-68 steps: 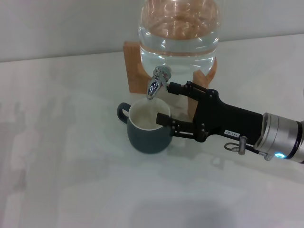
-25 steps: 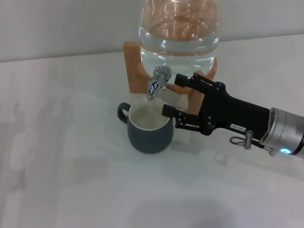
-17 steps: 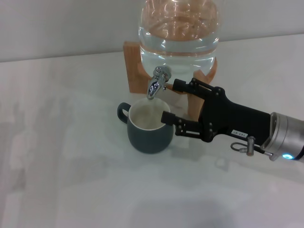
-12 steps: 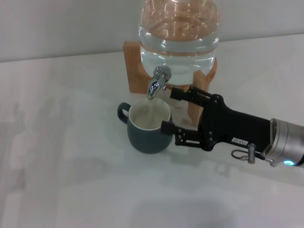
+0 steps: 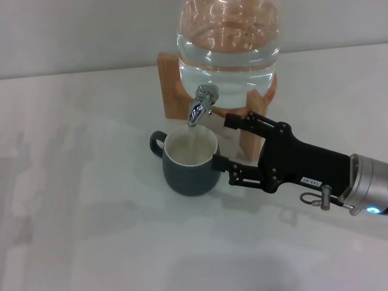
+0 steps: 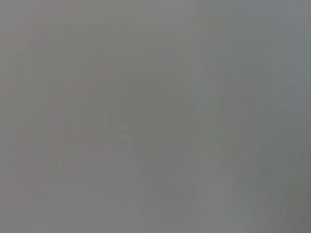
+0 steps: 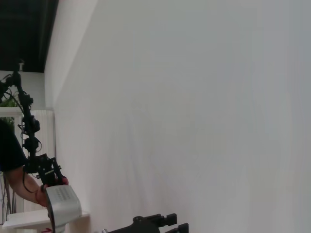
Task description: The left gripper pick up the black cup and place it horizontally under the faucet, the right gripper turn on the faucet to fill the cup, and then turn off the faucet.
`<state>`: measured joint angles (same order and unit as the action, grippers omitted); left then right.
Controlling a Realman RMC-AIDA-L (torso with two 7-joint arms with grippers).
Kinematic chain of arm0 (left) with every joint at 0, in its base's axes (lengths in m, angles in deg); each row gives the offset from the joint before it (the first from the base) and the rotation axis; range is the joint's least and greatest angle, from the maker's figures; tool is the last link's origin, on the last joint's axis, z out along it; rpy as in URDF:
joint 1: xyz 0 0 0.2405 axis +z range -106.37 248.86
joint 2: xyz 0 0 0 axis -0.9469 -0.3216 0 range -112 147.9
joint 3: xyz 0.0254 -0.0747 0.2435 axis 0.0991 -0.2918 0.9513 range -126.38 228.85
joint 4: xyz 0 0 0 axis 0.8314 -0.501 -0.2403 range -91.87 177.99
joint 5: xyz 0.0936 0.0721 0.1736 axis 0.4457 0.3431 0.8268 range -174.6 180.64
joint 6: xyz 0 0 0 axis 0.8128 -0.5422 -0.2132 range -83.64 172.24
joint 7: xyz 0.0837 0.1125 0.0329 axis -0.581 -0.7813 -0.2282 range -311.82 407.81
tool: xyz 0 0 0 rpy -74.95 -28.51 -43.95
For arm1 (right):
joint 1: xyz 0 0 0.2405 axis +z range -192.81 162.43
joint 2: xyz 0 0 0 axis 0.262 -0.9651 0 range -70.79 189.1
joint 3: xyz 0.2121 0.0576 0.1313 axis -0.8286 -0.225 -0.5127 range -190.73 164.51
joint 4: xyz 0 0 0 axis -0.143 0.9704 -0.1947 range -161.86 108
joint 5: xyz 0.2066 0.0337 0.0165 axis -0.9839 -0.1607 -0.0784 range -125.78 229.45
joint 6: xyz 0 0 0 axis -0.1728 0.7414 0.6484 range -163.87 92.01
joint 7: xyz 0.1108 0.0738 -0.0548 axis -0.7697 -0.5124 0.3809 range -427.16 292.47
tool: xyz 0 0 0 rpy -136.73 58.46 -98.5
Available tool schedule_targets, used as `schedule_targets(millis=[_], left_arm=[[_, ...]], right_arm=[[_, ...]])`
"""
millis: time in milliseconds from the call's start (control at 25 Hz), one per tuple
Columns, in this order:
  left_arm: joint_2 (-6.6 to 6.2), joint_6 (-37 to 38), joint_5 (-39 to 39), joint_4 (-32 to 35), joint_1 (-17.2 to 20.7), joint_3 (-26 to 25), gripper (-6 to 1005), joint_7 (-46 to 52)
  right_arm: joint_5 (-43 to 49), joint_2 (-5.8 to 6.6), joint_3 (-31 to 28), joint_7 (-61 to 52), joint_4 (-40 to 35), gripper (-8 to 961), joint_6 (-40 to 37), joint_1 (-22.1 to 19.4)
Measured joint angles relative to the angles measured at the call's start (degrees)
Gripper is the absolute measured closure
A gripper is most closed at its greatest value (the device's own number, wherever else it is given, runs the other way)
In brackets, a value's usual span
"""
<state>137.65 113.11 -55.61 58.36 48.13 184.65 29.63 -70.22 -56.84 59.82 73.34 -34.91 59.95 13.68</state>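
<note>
The black cup [image 5: 191, 163] is seen standing upright on the table [image 5: 79, 182], directly beneath the spout of the faucet [image 5: 200, 104]. Its open mouth faces straight up, so its long axis is vertical; the small loop handle points toward the robot's left, away from the right gripper [image 5: 225, 144]. A pale interior is visible, but the water level cannot be judged, and whether water is running from the spout cannot be made out.

The right gripper is observed with its fingers spread wide and nothing held. One finger lies near the lever side of the faucet, just in front of the wooden stand [image 5: 176, 85]; the other lies low, close against the cup's wall on the robot's right. Contact with the cup cannot be confirmed. The left gripper is seen only at the bottom of the right wrist view.

Risks noted:
- The lower finger is close enough to the cup that any sideways or forward motion could push it off the spout line, so that water would land on the table.
- If the faucet is open, a delayed or missed closure of the lever could overfill the cup; the short, shiny lever offers little purchase for thin fingers.
- A heavy push on the lever could shift the water jar [image 5: 228, 42] on its stand.
</note>
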Motion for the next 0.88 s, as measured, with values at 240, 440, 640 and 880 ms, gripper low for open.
schedule_targets(millis=[240,440,640,880], left_arm=[[0.08,-0.07,0.04,-0.01,-0.08,0.00,511,0.00],[0.09,-0.13,0.08,0.00,-0.16,0.00,511,0.00],[0.15,-0.84,0.10,0.01,-0.17,0.46,511,0.00],[0.18,-1.00,0.11,0.22,-0.18,1.37,511,0.00]], right_arm=[[0.45,-0.16,1.22,-0.07,-0.19,98,-0.05,0.10],[0.49,-0.20,2.80,-0.19,-0.13,98,0.12,0.69],[0.46,-0.19,4.19,-0.78,-0.17,98,-0.18,1.65],[0.09,-0.19,4.78,-1.95,-0.05,98,-2.21,3.60]])
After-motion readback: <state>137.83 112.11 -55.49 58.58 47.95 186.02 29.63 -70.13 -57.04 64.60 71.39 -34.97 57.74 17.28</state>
